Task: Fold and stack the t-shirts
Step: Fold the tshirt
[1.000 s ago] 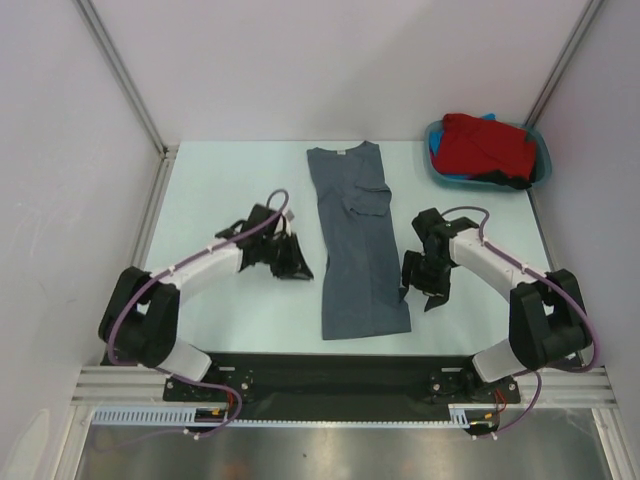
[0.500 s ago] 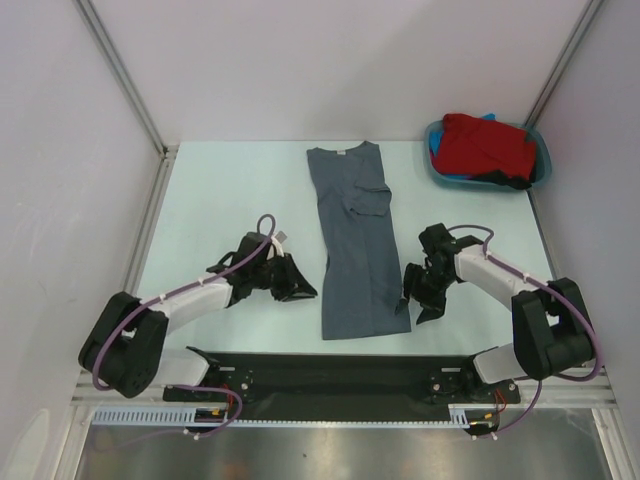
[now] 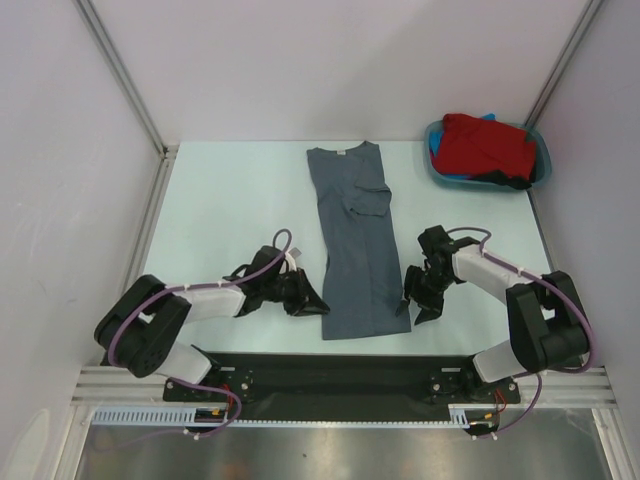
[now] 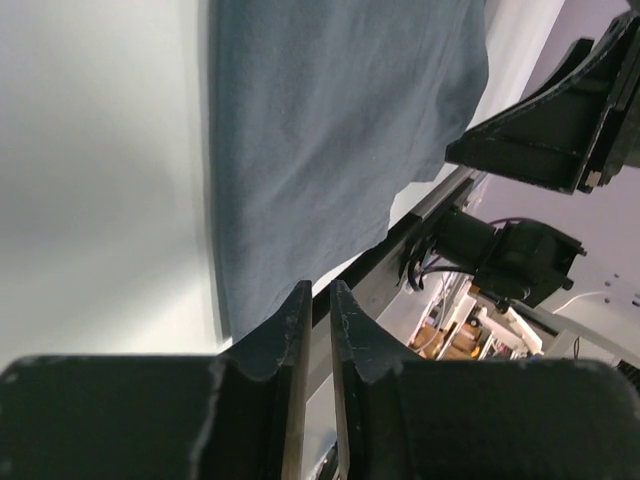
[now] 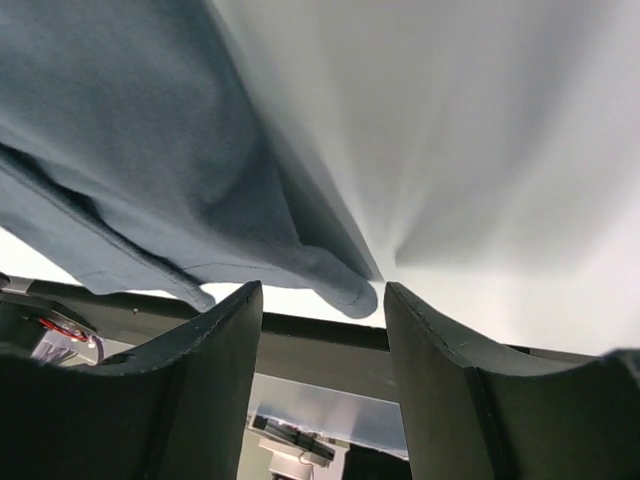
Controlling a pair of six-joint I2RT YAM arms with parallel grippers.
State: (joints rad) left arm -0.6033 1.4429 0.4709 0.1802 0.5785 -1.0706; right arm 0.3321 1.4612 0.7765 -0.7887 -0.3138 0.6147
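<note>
1. As the overhead camera looks down on it, the grey t-shirt (image 3: 355,235) lies folded into a long strip down the middle of the table (image 3: 230,190), collar at the far end. The left claw (image 3: 312,303) sits low at the strip's near left corner, and the right claw (image 3: 414,306) sits low just beside its near right corner. At the far right the red t-shirt (image 3: 487,143) is heaped in a teal tub (image 3: 541,160), with blue cloth (image 3: 436,150) and black cloth (image 3: 512,182) showing at its edges
2. From the left wrist, the left claw (image 4: 316,325) is narrow, its two fingers (image 4: 285,335) almost together with only a slit between them and no cloth seen in it. The grey t-shirt (image 4: 330,130) spreads flat ahead, its near corner just to the side of the fingertips
3. From the right wrist, the right claw (image 5: 320,300) stands wide and holds nothing. The grey t-shirt (image 5: 130,150) fills the upper left, and its rounded hem corner lies on the table in the gap between the two fingers (image 5: 215,370), touching neither
</note>
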